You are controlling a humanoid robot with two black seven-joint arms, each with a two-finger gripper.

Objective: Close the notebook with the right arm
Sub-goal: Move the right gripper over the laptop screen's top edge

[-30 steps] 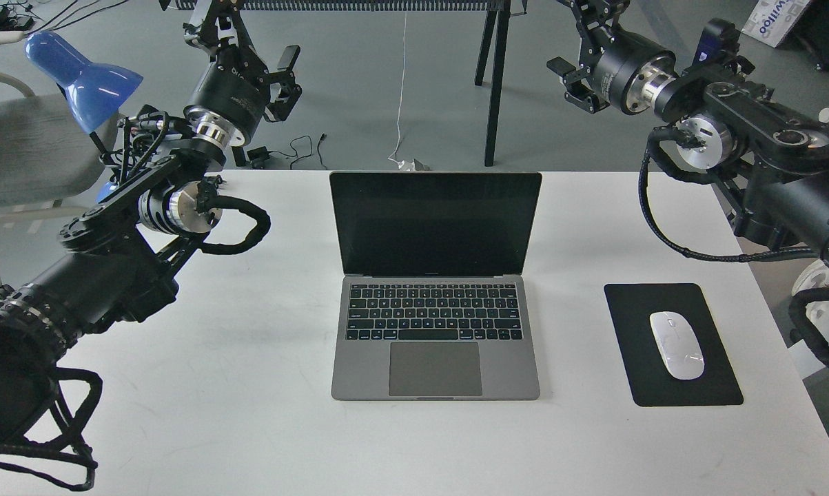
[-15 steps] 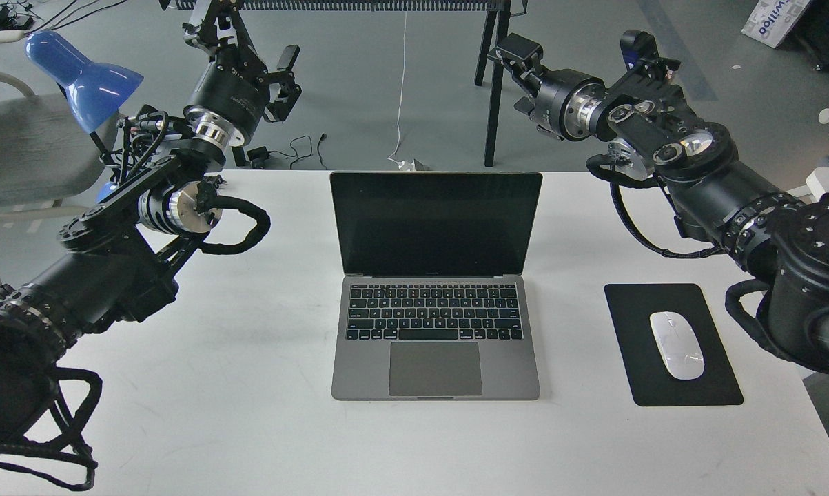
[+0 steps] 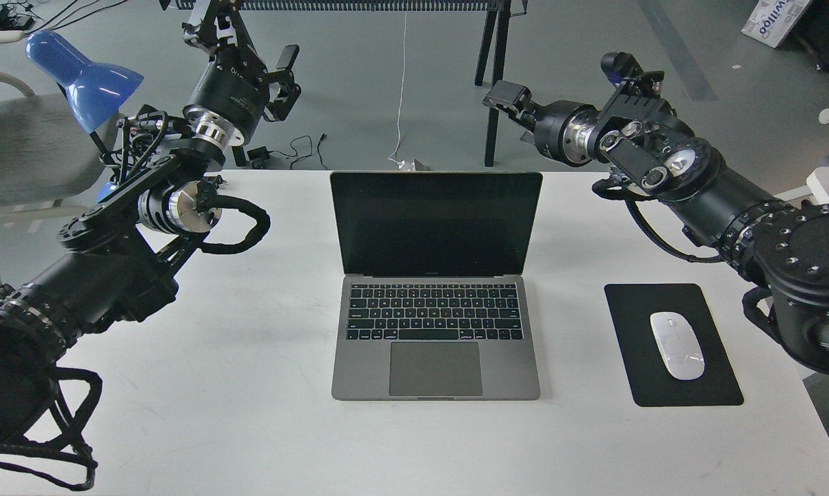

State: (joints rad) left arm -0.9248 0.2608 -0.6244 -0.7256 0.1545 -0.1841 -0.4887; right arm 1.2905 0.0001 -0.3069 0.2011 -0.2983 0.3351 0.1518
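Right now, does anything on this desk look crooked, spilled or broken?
Nothing stands out. The notebook sits open and square on the white table, its screen dark. The white mouse lies on its black mouse pad. No spills or visible damage.

The flat white rectangular worktop [image 3: 249, 386] carries an open slim space-grey metal notebook [image 3: 435, 344] with a black keyboard and dark screen, its lid edge below and just left of the right arm's jaws. A black rectangular mouse pad [image 3: 635, 372] lies well nearer than those jaws, bearing a glossy white oval mouse [image 3: 676, 344].
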